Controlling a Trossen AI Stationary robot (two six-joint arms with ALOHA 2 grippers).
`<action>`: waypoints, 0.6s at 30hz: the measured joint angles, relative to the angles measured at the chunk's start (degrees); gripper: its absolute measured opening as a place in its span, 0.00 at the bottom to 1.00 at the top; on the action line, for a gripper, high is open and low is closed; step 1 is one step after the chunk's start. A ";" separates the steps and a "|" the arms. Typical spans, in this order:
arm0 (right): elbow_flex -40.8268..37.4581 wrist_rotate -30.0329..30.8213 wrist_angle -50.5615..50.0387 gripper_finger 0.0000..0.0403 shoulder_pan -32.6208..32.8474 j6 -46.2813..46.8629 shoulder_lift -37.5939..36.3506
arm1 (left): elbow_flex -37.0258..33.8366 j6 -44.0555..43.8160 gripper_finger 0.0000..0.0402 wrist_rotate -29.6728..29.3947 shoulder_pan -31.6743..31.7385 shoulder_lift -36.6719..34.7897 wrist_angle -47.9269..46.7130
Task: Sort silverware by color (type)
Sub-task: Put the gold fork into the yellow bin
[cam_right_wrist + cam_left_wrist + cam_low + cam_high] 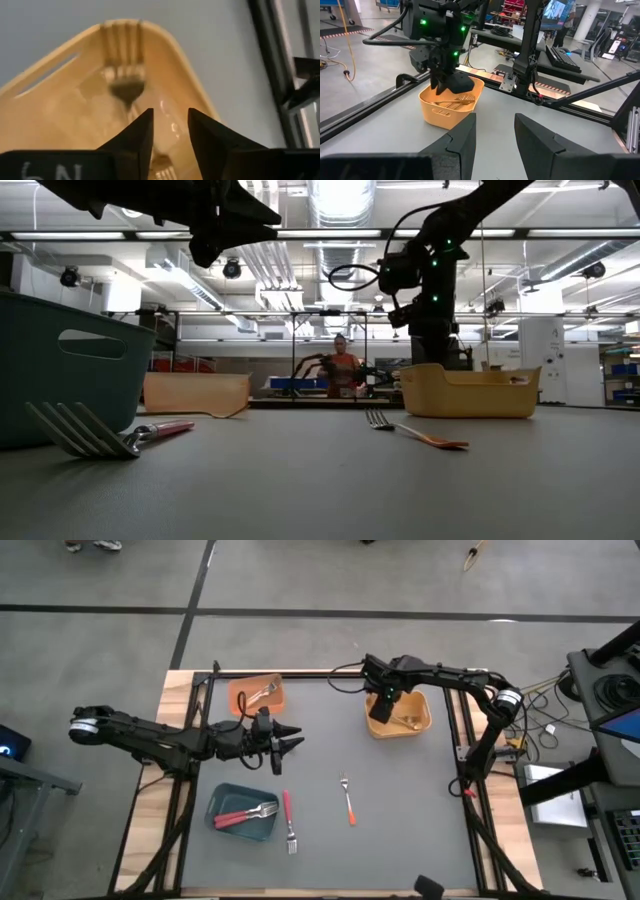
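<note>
Over yellow-orange bin (418,726), right claw (381,706) parted, gold fork (125,75) dropped inside; next, fetch orange-handled fork (347,799) off tabletop (400,820). Left claw (290,741) parted, empty.

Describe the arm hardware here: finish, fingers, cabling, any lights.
Both arms are dark with light-grey end caps near the base joints. The left gripper and right gripper have two matte black, wedge-shaped fingers. Black cables loop off the right arm, and small green lights glow on its wrist.
</note>
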 joint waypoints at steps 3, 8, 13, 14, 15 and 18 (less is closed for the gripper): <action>-0.06 0.22 2.25 0.22 -0.02 0.46 0.00 | 0.00 0.00 0.29 0.00 -0.02 0.00 0.00; -0.13 0.15 5.04 0.12 0.00 -0.11 0.00 | 0.00 0.09 0.29 0.00 -0.01 0.00 -0.02; -0.15 0.15 7.30 0.06 0.00 -0.13 0.01 | 0.00 0.21 0.29 -0.02 0.00 0.00 0.00; -0.15 0.15 7.95 0.05 0.00 -0.13 0.00 | 0.00 0.21 0.29 -0.01 0.00 0.00 0.00; -0.15 0.15 8.65 0.05 0.00 -0.13 0.00 | 0.00 0.22 0.29 -0.02 0.00 0.00 0.00; -0.15 0.16 10.59 0.03 -0.09 -0.15 0.00 | 0.00 0.22 0.29 -0.02 -0.01 0.00 0.00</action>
